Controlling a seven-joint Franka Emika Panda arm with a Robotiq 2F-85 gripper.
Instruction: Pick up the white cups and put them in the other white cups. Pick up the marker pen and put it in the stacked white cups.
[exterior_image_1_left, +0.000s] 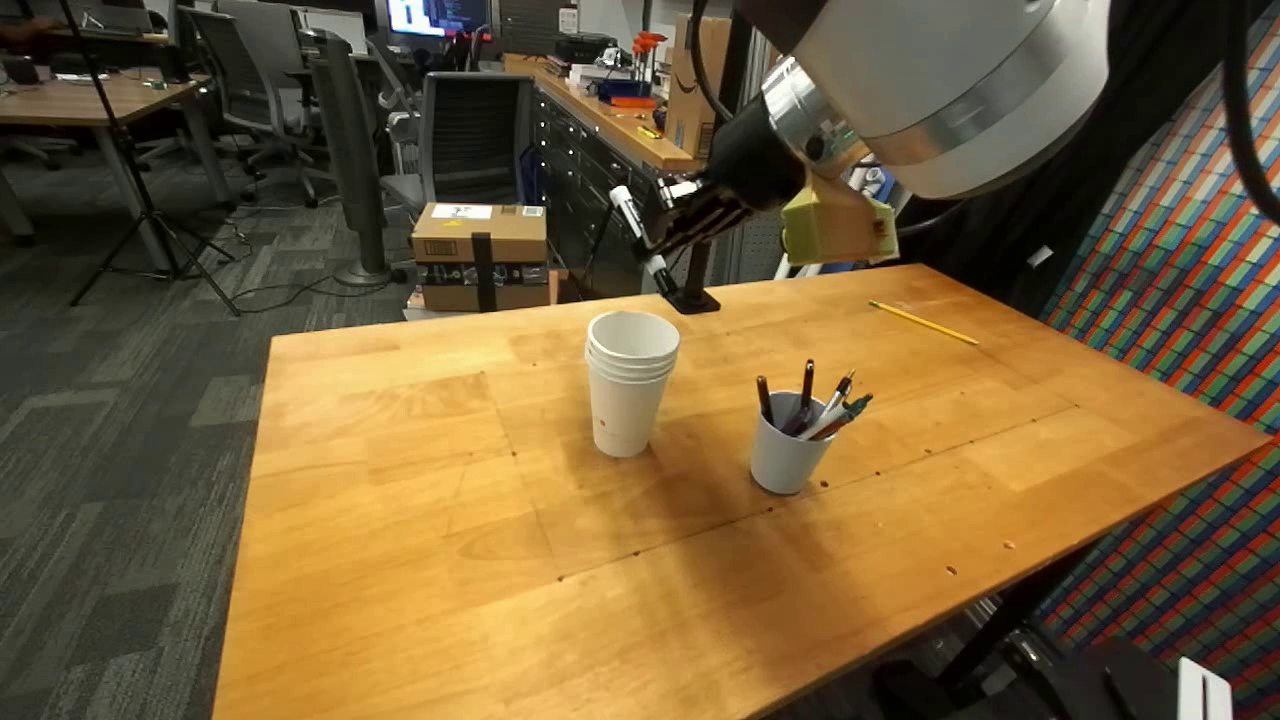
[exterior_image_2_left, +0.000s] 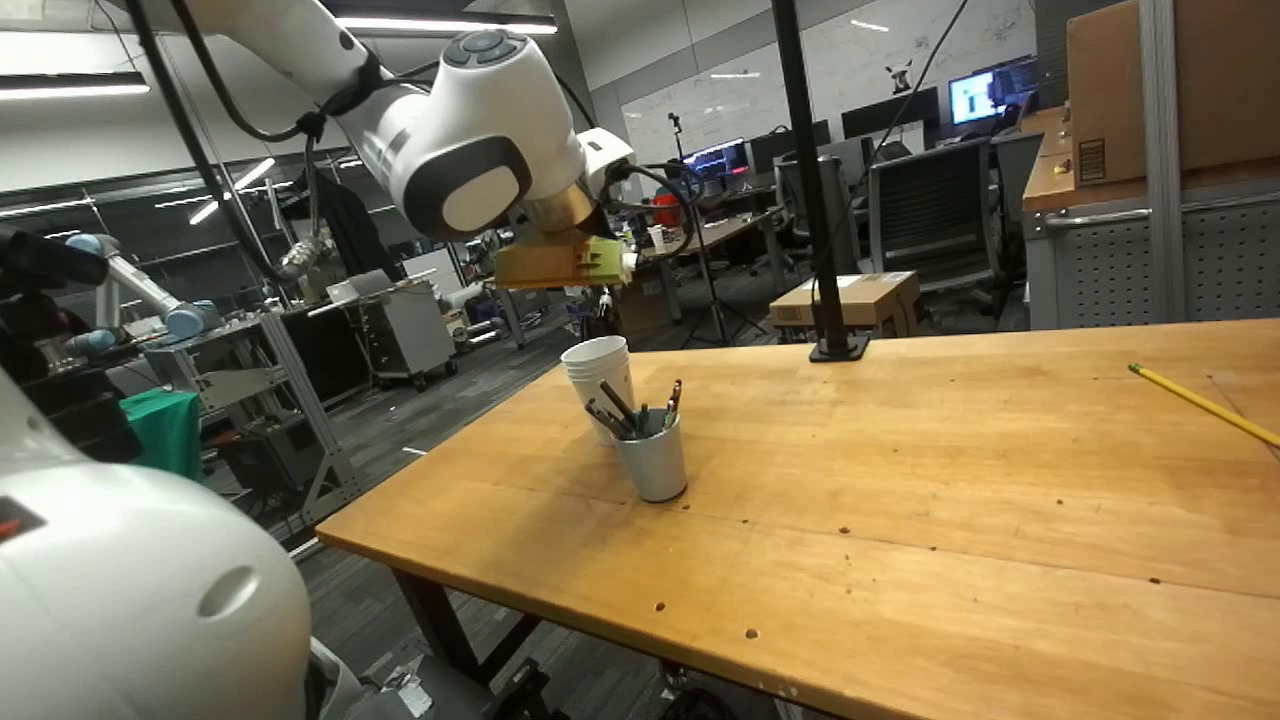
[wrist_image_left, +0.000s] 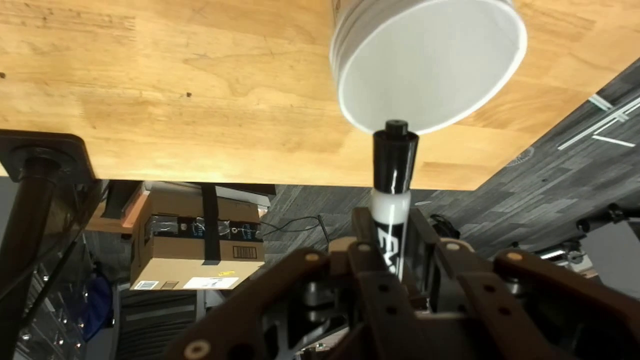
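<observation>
Wooden tabletop (wrist_image_left: 170, 117) spans the wrist view's top; my clamped claw (wrist_image_left: 392, 227) sits bottom centre. Upper right, the stacked white cups (wrist_image_left: 435, 65); slanting in my grip, the black-capped marker pen (wrist_image_left: 392, 200) points cap-first at their rim. I judge it needs steepening over them.

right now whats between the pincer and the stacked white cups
The marker pen, its black end jutting from the pincer in the wrist view, then a gap to the stacked white cups in an exterior view.

We read "prime" on the far box (wrist_image_left: 180, 250) & partial "EX" on marker pen (wrist_image_left: 392, 205), rest hidden; box's white lbl (wrist_image_left: 211, 283) illegible.
</observation>
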